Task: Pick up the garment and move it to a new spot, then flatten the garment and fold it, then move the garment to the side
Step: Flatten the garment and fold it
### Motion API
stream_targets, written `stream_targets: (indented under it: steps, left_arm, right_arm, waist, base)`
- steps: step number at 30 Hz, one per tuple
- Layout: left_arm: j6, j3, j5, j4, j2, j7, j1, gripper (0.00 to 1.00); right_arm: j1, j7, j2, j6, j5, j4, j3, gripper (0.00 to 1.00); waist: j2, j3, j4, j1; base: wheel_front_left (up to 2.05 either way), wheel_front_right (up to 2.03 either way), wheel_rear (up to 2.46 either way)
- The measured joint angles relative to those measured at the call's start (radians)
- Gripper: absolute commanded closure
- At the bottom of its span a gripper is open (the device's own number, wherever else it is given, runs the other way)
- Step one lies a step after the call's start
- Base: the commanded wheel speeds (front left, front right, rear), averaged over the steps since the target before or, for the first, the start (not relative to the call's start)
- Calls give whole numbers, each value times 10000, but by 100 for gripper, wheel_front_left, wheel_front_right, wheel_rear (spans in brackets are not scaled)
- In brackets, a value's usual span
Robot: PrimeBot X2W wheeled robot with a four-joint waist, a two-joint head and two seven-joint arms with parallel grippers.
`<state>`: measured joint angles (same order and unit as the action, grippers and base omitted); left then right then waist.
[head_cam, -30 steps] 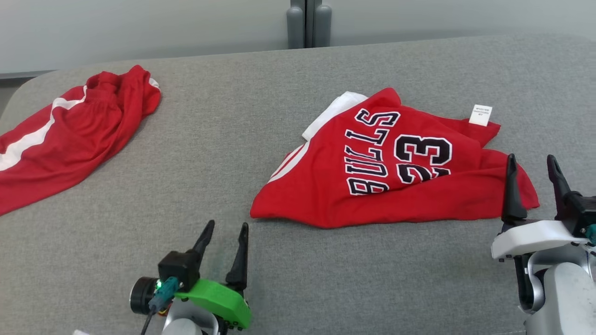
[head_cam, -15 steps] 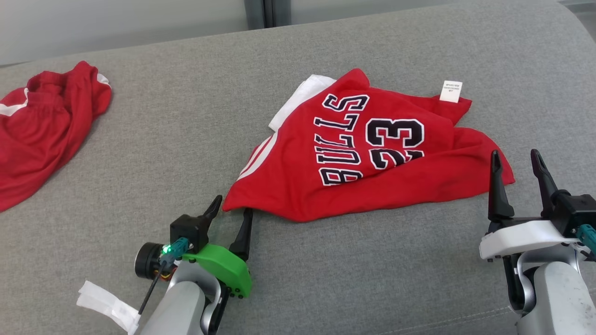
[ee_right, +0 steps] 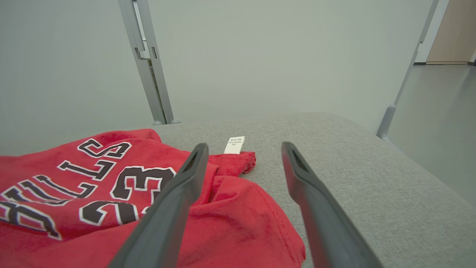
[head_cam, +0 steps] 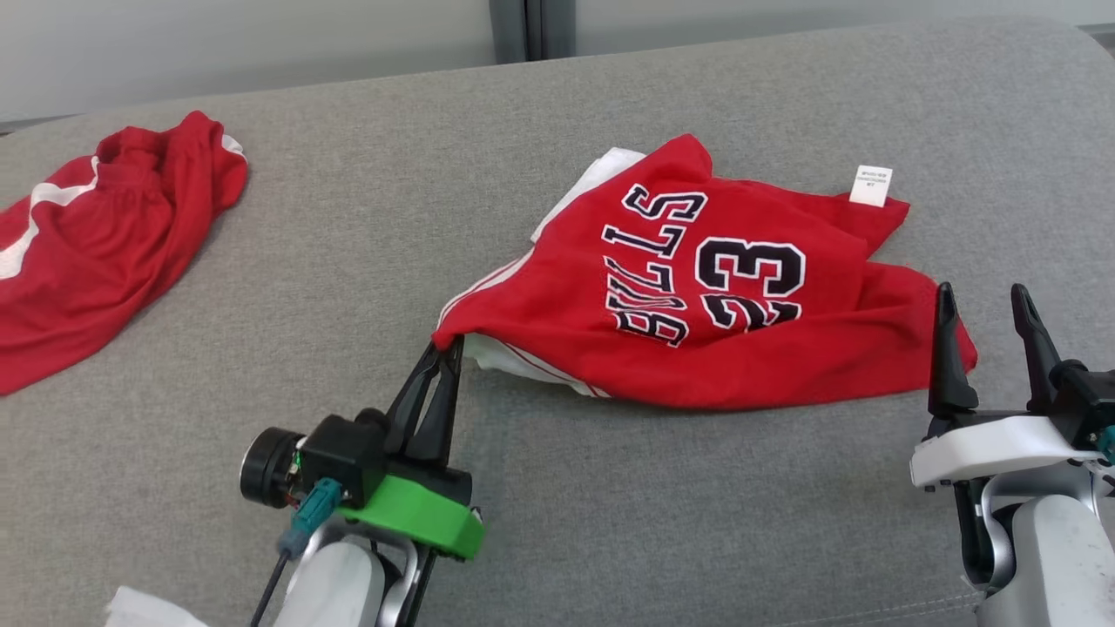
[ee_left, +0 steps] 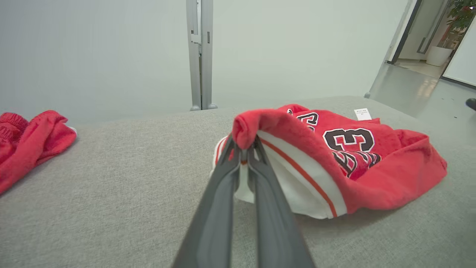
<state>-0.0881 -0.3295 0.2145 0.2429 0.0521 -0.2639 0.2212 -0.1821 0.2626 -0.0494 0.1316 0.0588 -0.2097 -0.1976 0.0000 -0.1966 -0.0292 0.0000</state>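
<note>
At mid-frame the garment (head_cam: 697, 287) lies crumpled, its left corner clamped in the left gripper (head_cam: 448, 347) — the right gripper (head_cam: 983, 298) is held spread beside it — moving, flattening, folding all left undone.

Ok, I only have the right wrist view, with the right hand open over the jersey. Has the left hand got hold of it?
Observer: Yes. The left hand is shut on the jersey's near left corner.
Operator: Is that corner raised?
Observer: Slightly; a white layer with a red stripe hangs out beneath it.
Operator: Anything else lying around?
Observer: A second red garment lies far to the left, apart from the jersey.
</note>
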Motion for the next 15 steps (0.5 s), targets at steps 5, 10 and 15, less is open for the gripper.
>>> stream_targets:
  steps: [5,10,15]
  left_arm:
    - [142,221,-372,-1515,263,0,-1040,100]
    - [546,464,-497,-2263,510,0,-1902,100]
    - [437,290,-428,-1950,491,163,-1665,100]
  right_arm:
    - [64,0,2,0,54,12,-27,0]
    - [65,0,0,0,167,56,-33,0]
    - [-15,0,0,0,196,69,-54,0]
  waist:
    - [0,152,255,0]
    - [0,102,281,0]
    - [0,-107,92,0]
  base:
    - [0,0,0]
    - [0,0,0]
    - [0,0,0]
